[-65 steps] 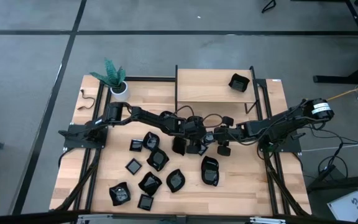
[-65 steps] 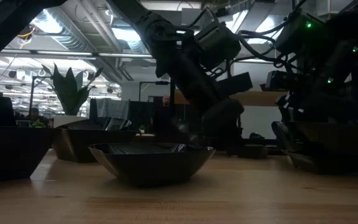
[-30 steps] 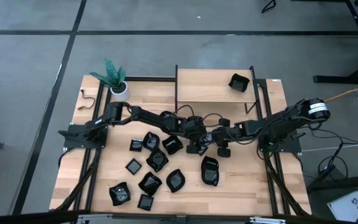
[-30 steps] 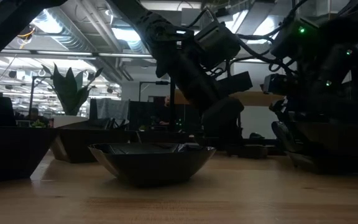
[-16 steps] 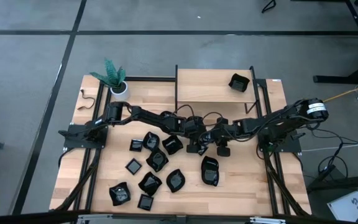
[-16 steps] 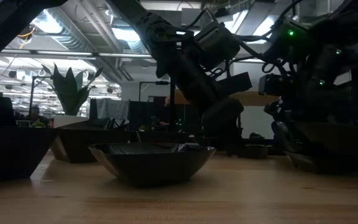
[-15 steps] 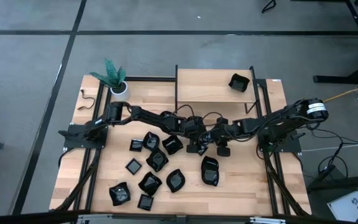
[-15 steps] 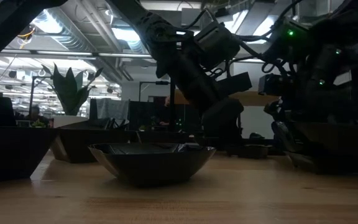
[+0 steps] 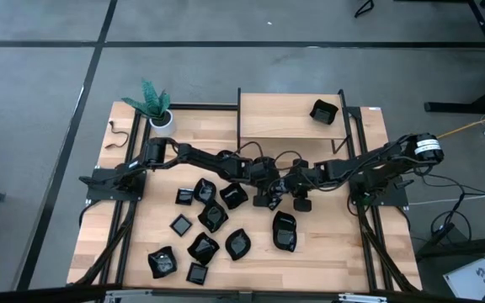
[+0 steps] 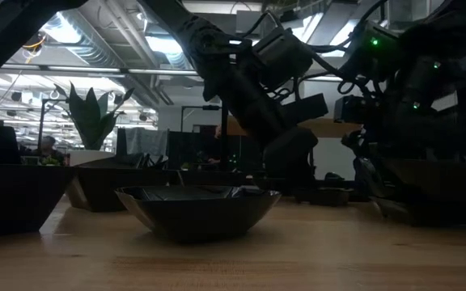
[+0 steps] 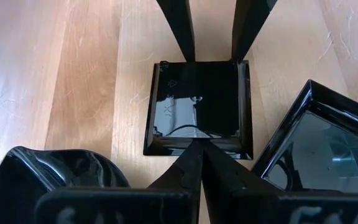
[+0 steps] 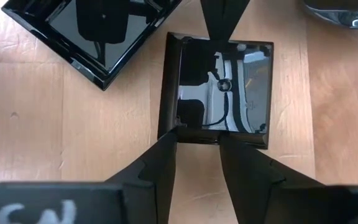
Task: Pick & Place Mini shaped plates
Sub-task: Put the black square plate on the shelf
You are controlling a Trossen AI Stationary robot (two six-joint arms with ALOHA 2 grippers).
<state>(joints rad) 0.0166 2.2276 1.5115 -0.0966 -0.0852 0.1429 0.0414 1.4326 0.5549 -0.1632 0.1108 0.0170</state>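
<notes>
A small square black plate point(image 11: 197, 106) point(image 12: 219, 93) point(image 9: 279, 199) lies flat on the wood at the table's middle, between my two grippers. My left gripper point(image 11: 201, 149) point(image 9: 268, 195) reaches in from the table's left, shut, its tip at one rim of that plate. My right gripper point(image 12: 197, 137) point(image 9: 293, 190) comes from the table's right, open, with both fingertips at the opposite rim. Several more black plates point(image 9: 205, 223) lie on the near left part of the table, and one point(image 9: 323, 111) sits on the raised shelf. My left gripper's shut fingertips meet the middle of the square plate's rim point(image 11: 197, 142), slanting down from the table's left. The plate lies flat on the table. My right gripper's fingertips point(image 12: 171, 134) stand at the opposite rim point(image 12: 197, 132), slanting down from the right; whether they touch it I cannot tell.
A larger square plate point(image 11: 322, 149) point(image 12: 98, 37) and a rounded one point(image 11: 61, 174) lie close beside the small plate. A rounded plate point(image 9: 285, 229) lies just nearer. A wooden shelf point(image 9: 289, 118) on a black frame stands at the far middle, a potted plant point(image 9: 157, 109) at the far left.
</notes>
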